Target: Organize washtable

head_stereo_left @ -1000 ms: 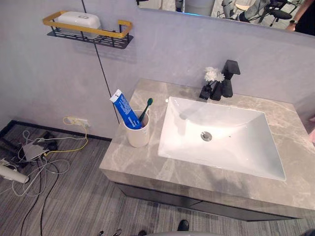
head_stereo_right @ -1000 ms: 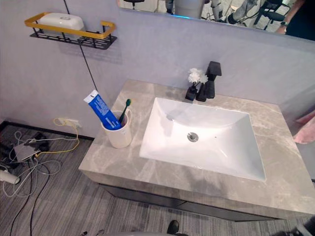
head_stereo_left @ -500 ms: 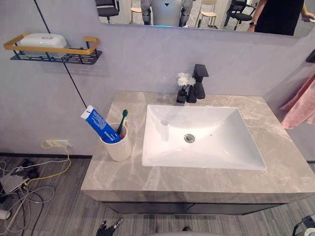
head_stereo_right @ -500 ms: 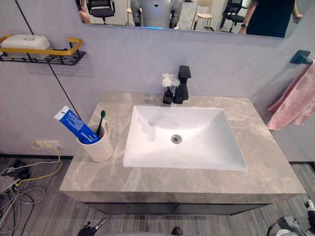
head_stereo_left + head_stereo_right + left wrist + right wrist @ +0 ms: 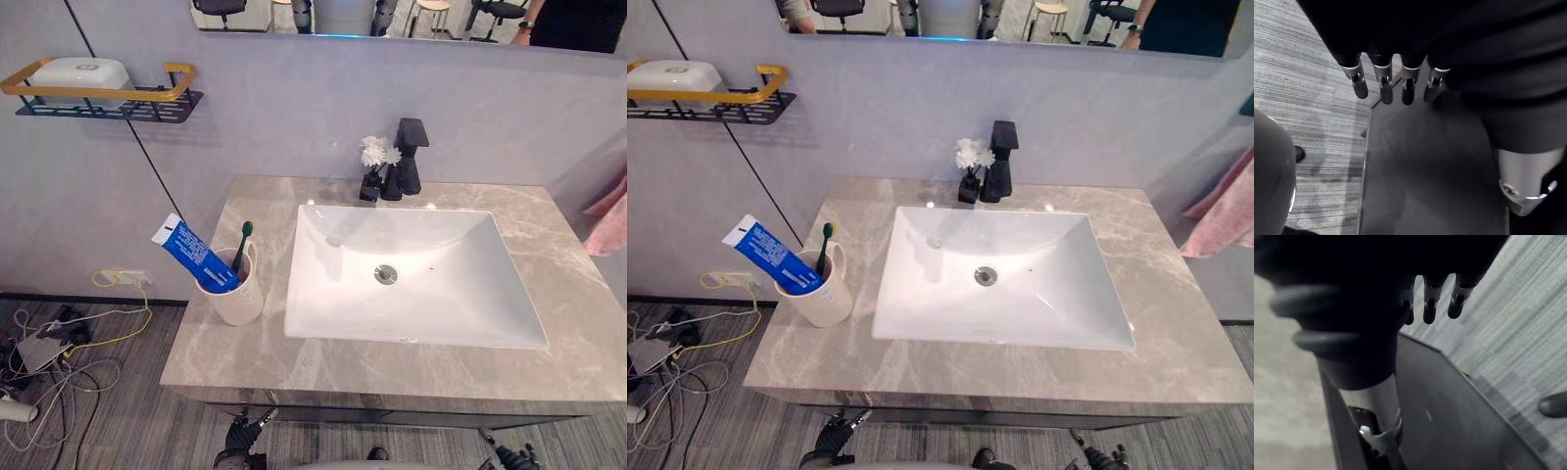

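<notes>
The grey marble tabletop carries 1 white rectangular sink set into its middle. At the tabletop's left end, just beside the sink, stands 1 cream ceramic cup, upright. It holds 1 blue toothpaste tube, tilted to the left over the rim, and 1 green-headed toothbrush, bristles up. Behind the sink, against the wall, stands a black square faucet; a small black vase of white flowers is just beside it on the left. On the wall to the left, well apart from the tabletop, a black wire shelf with a yellow rail holds 1 white soap box. A pink towel hangs at the right edge. The left hand hangs below the tabletop's front edge, near the dark cabinet front, fingers straight and relaxed, holding nothing. The right hand hangs likewise below the front edge on the right, fingers extended, holding nothing, above the grey striped floor.
</notes>
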